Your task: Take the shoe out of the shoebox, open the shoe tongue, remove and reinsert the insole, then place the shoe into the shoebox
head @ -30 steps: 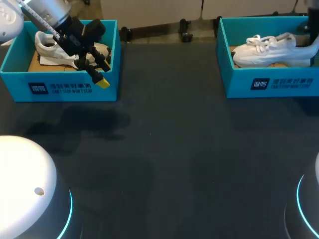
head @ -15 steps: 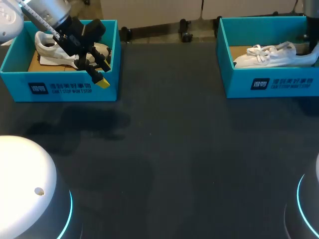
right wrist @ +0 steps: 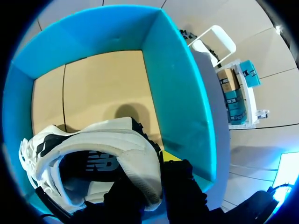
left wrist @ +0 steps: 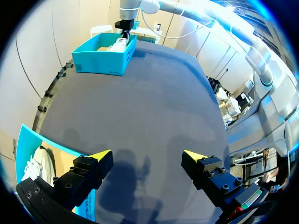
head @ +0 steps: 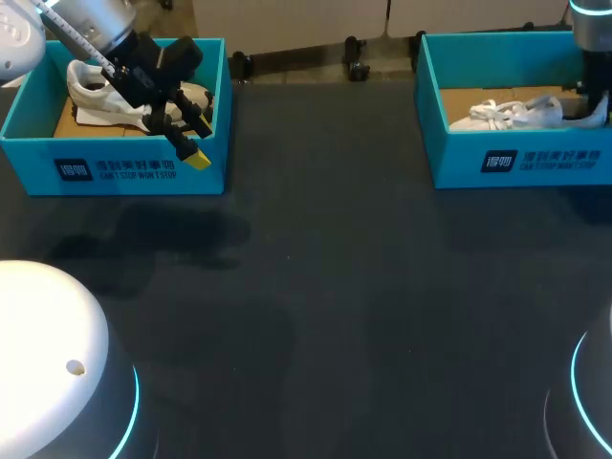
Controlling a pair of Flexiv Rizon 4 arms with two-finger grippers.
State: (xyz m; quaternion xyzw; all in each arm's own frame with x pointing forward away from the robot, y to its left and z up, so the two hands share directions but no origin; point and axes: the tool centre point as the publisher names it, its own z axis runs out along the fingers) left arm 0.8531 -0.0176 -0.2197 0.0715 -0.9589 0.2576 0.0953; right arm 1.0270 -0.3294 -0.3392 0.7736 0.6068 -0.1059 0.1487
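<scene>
A white shoe (head: 516,113) lies low inside the right teal shoebox (head: 521,158). My right gripper (right wrist: 150,170) is shut on its heel collar, one finger inside the shoe (right wrist: 93,158) and one outside, above the box's cardboard floor. My right arm (head: 588,48) comes down into that box at its right end. My left gripper (head: 186,134) hangs open over the left teal shoebox (head: 115,167), which holds another white shoe (head: 91,91). The left wrist view shows the left gripper (left wrist: 147,158) with yellow tips wide apart, nothing between them, and the right shoebox (left wrist: 105,58) far ahead.
The dark table (head: 335,287) stretches between the two boxes. The white bases of my arms (head: 48,354) stand at the near corners. The teal wall (right wrist: 180,93) of the right box rises close beside the held shoe.
My right gripper has lowered the white shoe into the right shoebox, from above the rim down to the floor. The left arm has not moved.
</scene>
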